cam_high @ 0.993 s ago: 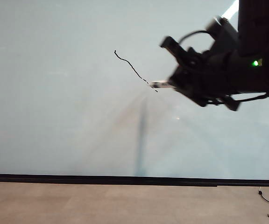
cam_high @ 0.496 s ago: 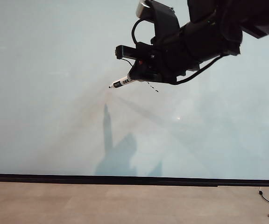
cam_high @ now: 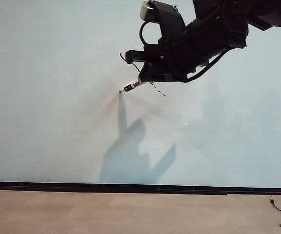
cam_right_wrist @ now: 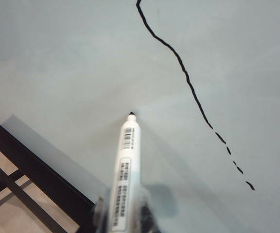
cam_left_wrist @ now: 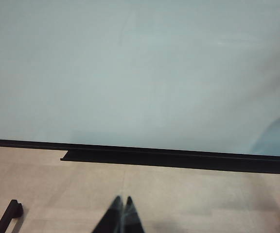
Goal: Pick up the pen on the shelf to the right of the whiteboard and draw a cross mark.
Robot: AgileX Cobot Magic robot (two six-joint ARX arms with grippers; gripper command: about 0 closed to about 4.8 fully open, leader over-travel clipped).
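**Pale grey board, one black stroke, pen tip near it**

Pale grey-white and glossy, the whiteboard [cam_high: 43, 97] fills almost everything we see from the exterior view, with a thin black strip [cam_high: 82, 186] along its bottom edge and tan floor [cam_high: 106, 214] below. On the left side we find only bare board. The left gripper [cam_left_wrist: 122, 216] shows just in its own wrist view, low over the floor in front of the board, its two dark fingertips pressed together with nothing between them.

Moving toward the middle, we see the pen [cam_high: 132, 87], slim and white with a black label, slanting down to the left. Its dark tip is at or just off the board; we cannot tell whether it touches. A grey shadow [cam_high: 130, 156] of arm and pen falls on the board beneath it.

Just right of the tip runs a thin wavy black line [cam_right_wrist: 179, 63], sloping down to the right and ending in short dashes. We see one stroke only, so the cross mark has a single arm.

At upper right, the black right gripper [cam_high: 152, 73] reaches in from the top corner, clamped on the pen's back end.
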